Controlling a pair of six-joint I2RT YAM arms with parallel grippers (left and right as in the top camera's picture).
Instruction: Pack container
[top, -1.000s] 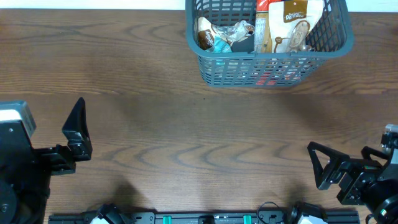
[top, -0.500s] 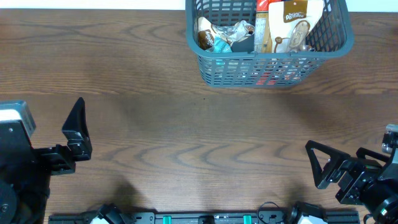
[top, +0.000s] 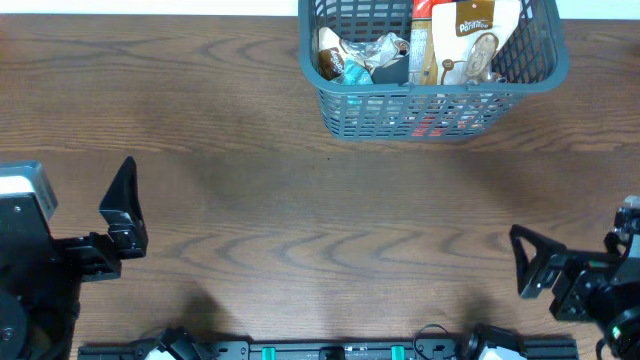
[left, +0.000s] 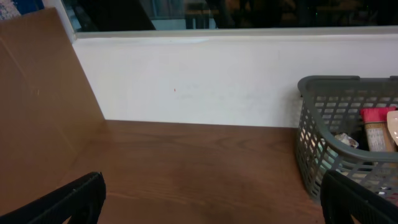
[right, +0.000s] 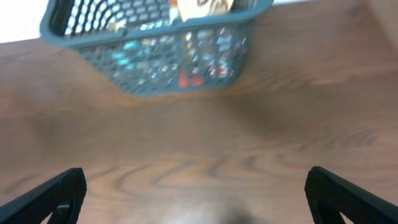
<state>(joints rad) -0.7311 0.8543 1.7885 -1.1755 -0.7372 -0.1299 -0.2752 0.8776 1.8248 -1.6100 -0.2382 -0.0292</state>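
Note:
The container (top: 440, 92), a dark grey-blue slatted basket, stands at the table's far edge right of centre. It holds snack packets: a tall beige bag (top: 472, 38) on the right and crinkled wrappers (top: 352, 56) on the left. The left wrist view shows the container (left: 323, 149) at its right edge, and the blurred right wrist view shows the container (right: 155, 53) ahead. My left gripper (top: 80, 178) rests near the left front edge, open, with nothing between its fingers (left: 68, 200). The right gripper (top: 575, 228) is held high at the right front, also open and empty, and its fingers (right: 53, 193) frame bare wood.
A white wall (left: 205, 81) runs behind the table. A brown board (left: 37, 99) stands at the far left. A black rail with teal clips (top: 330, 351) lines the front edge. Bare wood lies between both grippers and the basket.
The right gripper has drifted a little to the right along the front edge. The left arm and the basket are unchanged.

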